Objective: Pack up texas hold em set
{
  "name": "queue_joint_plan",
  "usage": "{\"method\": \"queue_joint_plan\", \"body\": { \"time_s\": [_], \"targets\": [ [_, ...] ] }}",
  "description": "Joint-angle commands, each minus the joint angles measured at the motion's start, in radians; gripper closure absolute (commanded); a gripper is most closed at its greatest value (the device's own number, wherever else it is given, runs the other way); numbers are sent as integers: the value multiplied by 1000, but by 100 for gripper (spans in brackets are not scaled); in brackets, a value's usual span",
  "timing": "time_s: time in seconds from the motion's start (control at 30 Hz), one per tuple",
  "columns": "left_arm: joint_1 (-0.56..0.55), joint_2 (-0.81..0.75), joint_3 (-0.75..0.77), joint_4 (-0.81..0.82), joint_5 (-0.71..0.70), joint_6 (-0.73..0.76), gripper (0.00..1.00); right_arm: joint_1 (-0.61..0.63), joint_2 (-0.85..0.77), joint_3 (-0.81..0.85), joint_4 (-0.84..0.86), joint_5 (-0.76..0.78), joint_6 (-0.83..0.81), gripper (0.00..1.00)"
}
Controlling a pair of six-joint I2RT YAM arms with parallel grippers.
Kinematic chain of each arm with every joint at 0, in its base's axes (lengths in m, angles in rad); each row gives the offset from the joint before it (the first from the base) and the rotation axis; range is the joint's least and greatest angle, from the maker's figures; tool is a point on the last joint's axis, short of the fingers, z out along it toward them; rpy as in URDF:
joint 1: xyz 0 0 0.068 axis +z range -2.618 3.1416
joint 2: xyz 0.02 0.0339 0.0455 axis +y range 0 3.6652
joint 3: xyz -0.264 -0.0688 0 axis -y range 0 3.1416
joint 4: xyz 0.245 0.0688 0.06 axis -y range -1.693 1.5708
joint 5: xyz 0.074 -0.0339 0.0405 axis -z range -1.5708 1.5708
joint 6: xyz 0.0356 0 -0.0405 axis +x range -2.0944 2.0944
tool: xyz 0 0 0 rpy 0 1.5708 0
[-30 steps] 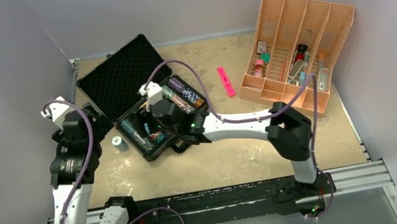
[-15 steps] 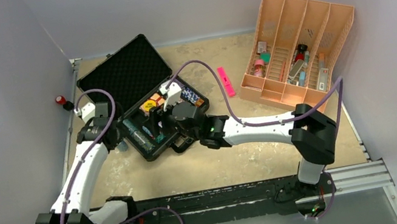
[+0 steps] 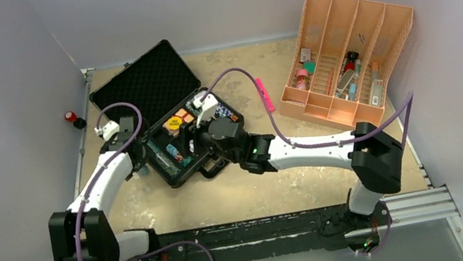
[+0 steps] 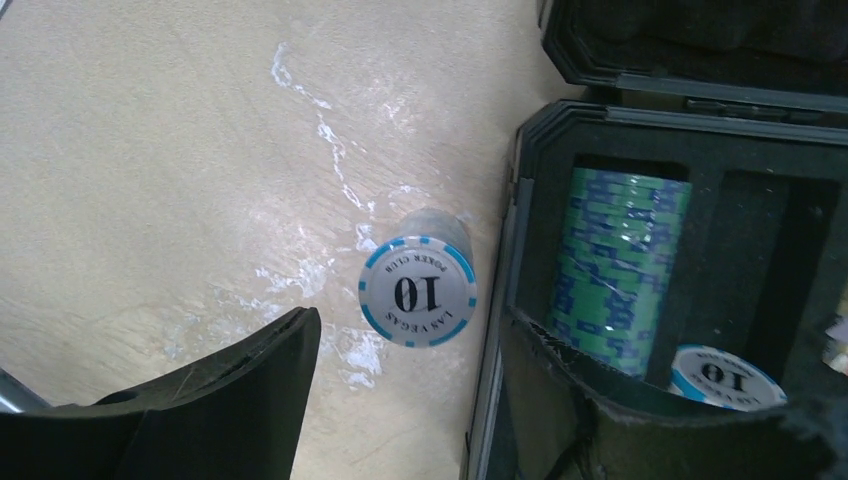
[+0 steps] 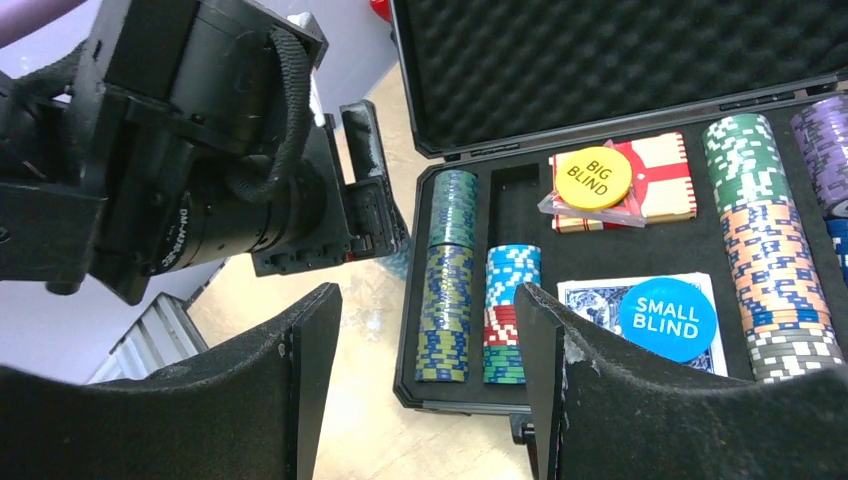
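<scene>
Loose chip stack (image 4: 417, 290) stands just beside the case (image 4: 660, 135) wall.

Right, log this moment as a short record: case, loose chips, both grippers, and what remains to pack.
case: black case open, chip rows inside
loose: one chip stack, top chip marked 10, standing on the table beside the case wall
left gripper: open, aimed at that stack, not touching it
right gripper: open, empty, above the case
remaining: the loose stack, then closing the lid
</scene>
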Motion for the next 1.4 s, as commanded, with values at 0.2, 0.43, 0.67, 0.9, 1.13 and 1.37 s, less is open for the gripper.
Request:
{"method": "queue_joint_plan", "body": {
  "time_s": [0.2, 0.43, 0.67, 0.9, 1.13, 1.37],
  "targets": [
    [19, 28, -18, 54, -98, -73, 51, -63, -98, -83, 81, 24, -22, 34],
    [19, 91, -13, 85, -80, -59, 52, -115, -145, -142, 108, -16, 11, 34],
    [19, 62, 12, 86, -72, -23, 66, -125, -152, -147, 109, -35, 16, 34],
    [19, -61, 171, -138, 60, 31, 74, -147, -158, -181, 250, -266, -202, 34],
    [19, -202, 339, -247, 367, 29, 74, -156, -132, -218, 425, -649, -490, 29],
    [19, -240, 350, -122, 785, 92, 76, -198, -113, -184, 465, -949, -579, 19]
  ]
}}
